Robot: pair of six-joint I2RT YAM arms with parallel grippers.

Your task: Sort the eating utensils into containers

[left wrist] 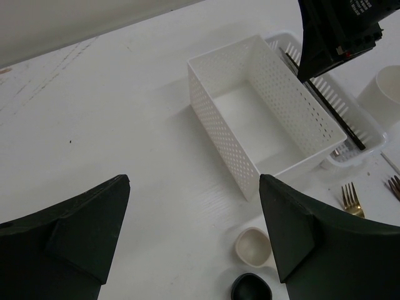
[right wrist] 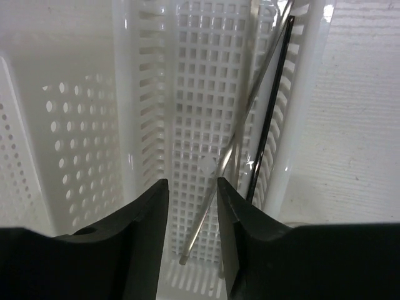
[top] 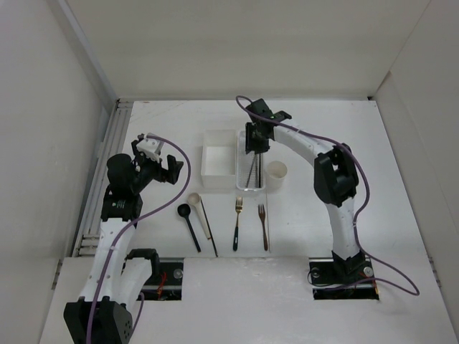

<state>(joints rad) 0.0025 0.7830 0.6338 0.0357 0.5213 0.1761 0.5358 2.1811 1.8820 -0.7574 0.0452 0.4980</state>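
Note:
My right gripper [top: 254, 143] [right wrist: 192, 184] hangs open over the narrow perforated basket [top: 241, 166] [right wrist: 306, 112]. A thin metal chopstick [right wrist: 231, 156] and a black one [right wrist: 269, 131] lie inside the basket, and the metal one runs loosely between my fingers. My left gripper [top: 156, 163] [left wrist: 194, 181] is wide open and empty, above the table to the left of the square box [top: 219, 172] [left wrist: 219, 125]. On the table lie the black spoon [top: 188, 226] [left wrist: 251, 287], beige spoon [top: 195, 201] [left wrist: 253, 245], a dark chopstick [top: 209, 231], the gold fork with a black handle [top: 237, 223] [left wrist: 351, 200] and the brown fork [top: 263, 226].
The round cream cup [top: 277, 173] [left wrist: 390, 90] stands just right of the basket. White walls close in the table at the back and both sides. A ribbed rail [top: 107, 165] runs along the left edge. Purple cables loop off both arms.

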